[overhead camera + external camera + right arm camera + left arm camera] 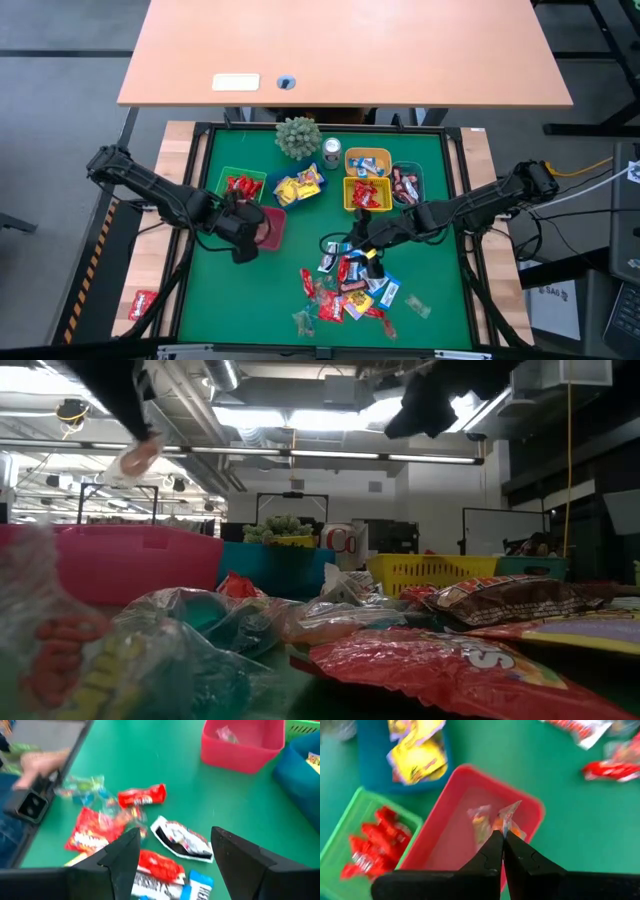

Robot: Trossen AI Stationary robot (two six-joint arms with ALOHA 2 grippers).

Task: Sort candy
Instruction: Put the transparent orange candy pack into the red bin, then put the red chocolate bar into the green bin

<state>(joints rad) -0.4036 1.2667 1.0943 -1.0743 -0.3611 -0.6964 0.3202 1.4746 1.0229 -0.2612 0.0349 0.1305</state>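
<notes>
While the right claw is spread wide and empty well above the candy heaped on the green worktop, a white-wrapped piece lies directly beneath, its length crosswise. The left claw is pinched on a clear-wrapped sweet over the red bin.

Bright ceiling light — blurred wrist views

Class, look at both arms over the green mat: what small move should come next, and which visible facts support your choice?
Probably the left gripper should open. Its jaws are shut on a clear crinkly wrapped candy directly above the square red plastic bin, so releasing should drop it inside. The right gripper hangs open over the loose pile, above a white-and-black wrapped candy, and can wait.
</notes>
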